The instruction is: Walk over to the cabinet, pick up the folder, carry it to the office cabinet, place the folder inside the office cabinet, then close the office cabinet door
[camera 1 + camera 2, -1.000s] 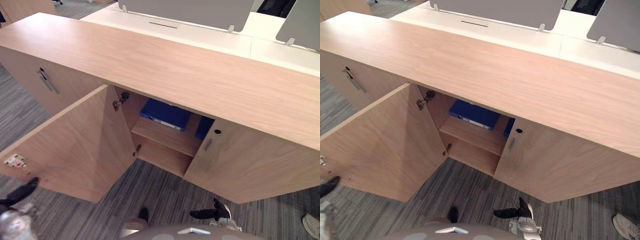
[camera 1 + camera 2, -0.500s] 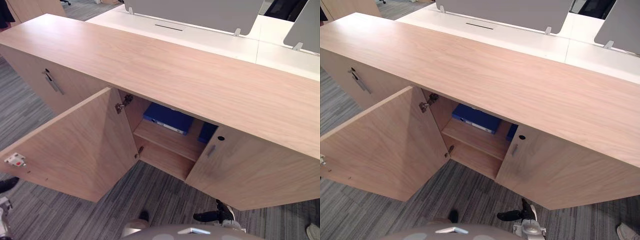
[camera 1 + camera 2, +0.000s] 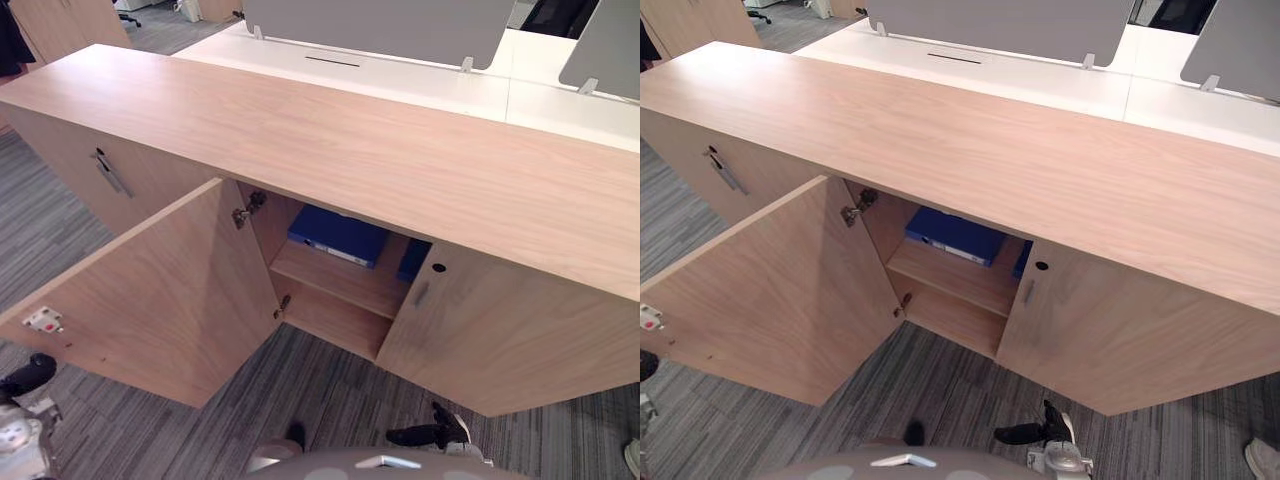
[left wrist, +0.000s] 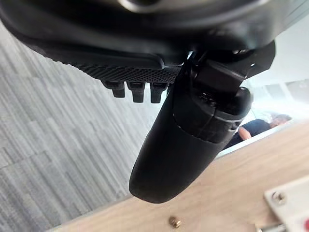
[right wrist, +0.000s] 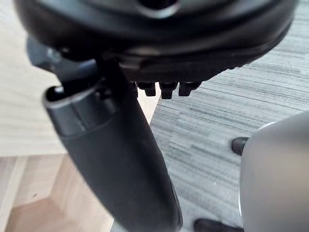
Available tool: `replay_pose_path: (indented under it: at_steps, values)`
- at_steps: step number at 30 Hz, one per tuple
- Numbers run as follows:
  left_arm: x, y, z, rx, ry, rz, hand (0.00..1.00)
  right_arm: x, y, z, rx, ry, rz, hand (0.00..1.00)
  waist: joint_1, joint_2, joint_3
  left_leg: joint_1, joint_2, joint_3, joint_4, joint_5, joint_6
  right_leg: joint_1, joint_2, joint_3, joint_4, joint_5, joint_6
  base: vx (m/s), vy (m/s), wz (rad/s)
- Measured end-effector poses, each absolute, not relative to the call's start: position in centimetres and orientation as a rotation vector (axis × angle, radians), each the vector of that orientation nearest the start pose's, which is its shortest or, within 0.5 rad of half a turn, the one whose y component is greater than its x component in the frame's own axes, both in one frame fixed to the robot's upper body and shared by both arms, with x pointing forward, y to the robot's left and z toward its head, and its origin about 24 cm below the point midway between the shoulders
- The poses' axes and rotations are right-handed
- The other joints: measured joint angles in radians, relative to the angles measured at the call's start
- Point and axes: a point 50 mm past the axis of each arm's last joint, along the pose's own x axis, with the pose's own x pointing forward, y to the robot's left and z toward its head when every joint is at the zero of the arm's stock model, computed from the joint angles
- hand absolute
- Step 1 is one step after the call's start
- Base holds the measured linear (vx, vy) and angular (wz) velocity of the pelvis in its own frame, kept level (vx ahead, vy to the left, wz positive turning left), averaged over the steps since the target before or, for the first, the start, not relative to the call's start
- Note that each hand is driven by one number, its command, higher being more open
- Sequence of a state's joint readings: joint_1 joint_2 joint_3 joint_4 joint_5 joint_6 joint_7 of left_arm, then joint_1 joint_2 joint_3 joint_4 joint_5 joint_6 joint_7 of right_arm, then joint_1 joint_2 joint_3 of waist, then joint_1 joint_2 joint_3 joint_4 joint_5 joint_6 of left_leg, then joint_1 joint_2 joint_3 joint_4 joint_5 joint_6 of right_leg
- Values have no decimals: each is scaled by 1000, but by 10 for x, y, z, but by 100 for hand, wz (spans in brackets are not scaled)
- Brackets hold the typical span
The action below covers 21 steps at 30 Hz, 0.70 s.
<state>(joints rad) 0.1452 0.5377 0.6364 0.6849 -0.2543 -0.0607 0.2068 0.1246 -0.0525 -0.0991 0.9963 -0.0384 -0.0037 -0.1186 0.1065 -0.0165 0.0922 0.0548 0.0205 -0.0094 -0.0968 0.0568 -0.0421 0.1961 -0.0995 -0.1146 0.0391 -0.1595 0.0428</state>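
Note:
A blue folder lies flat on the upper shelf inside the light wooden office cabinet. Beside it, behind the right door, shows the edge of another blue item. The cabinet's left door stands wide open; the right door is closed. My left hand hangs low by the outer edge of the open door, fingers relaxed and holding nothing. My right hand hangs low in front of the right door, also relaxed and holding nothing. The left wrist view shows my thumb beside the door's wood.
A further cabinet door with a metal handle is to the left. A white desk with grey screens stands behind the cabinet. Grey striped carpet lies in front. A person's shoe shows at the lower right.
The whole picture has shifted, so the camera moved. My left hand stays at the view's edge and now shows a little higher. The folder and doors stay as they were.

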Motion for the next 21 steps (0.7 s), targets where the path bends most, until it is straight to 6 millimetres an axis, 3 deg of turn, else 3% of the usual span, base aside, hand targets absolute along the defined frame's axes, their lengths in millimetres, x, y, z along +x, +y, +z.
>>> replay_pose_path:
  at_steps: [3,6,8,14,21]
  values:
    - [104,404,-30,33,480,953,100,88,-197,-160,-103,1113,-236,100,-3,6,3,-3,-2,-7,0,10,1,1,-2,-9,-1,-9,2,-82,-7,6]
    - [115,405,-26,-51,426,913,100,84,-198,-161,-100,1130,-235,100,-9,-18,-1,-2,-1,-5,0,9,1,2,-1,-5,-6,-15,2,-20,-3,0]
    - [125,394,-30,-42,413,925,100,84,-200,-161,-111,1132,-240,100,-8,-19,0,-4,-7,-5,0,14,3,0,-5,-3,-2,-14,4,0,0,0]
    - [117,368,-54,-89,460,950,100,95,-198,-159,-113,1111,-234,100,-8,-7,10,-6,-21,-7,0,9,11,1,-14,-10,0,-12,14,17,12,2]
    - [111,353,-67,-96,516,928,100,107,-197,-157,-118,1084,-226,100,-12,-8,10,0,-15,-14,0,10,11,0,-10,-15,20,-6,21,-20,14,2]
